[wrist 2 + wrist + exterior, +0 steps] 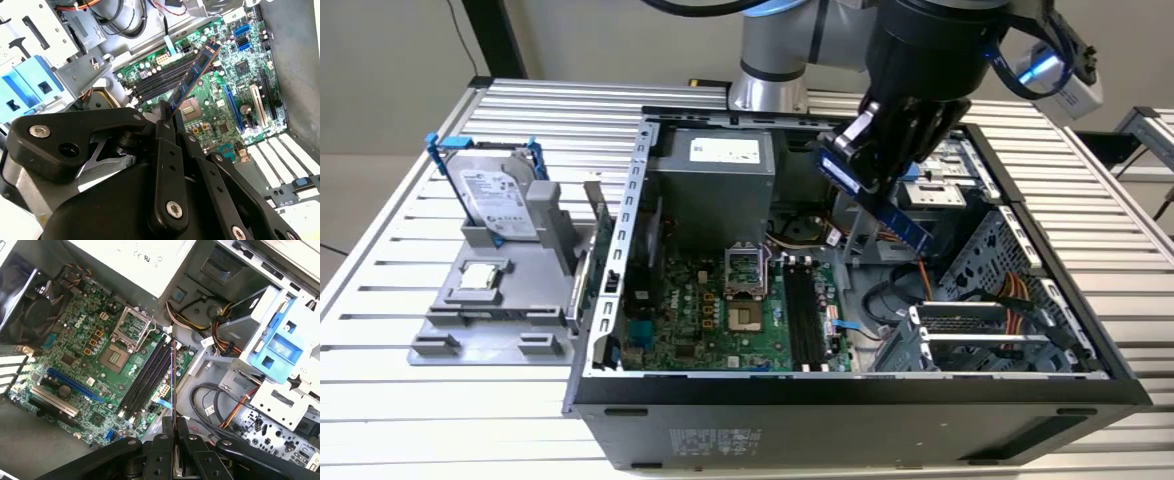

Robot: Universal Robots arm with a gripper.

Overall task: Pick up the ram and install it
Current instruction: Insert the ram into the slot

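Pickup done: gripper [167, 116] clamps the ram [196, 74] above the memory slots [146, 379] (seemingly all empty); seating not yet done.

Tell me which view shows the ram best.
Second wrist view: the ram shows its broad blue face, held in the jaws. First wrist view shows it edge-on, a thin line; exterior view, a small blue strip.

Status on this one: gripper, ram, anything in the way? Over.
Gripper shut on the ram. Ram in the air over the open case, not in the memory slots. Nothing seen across the slots.
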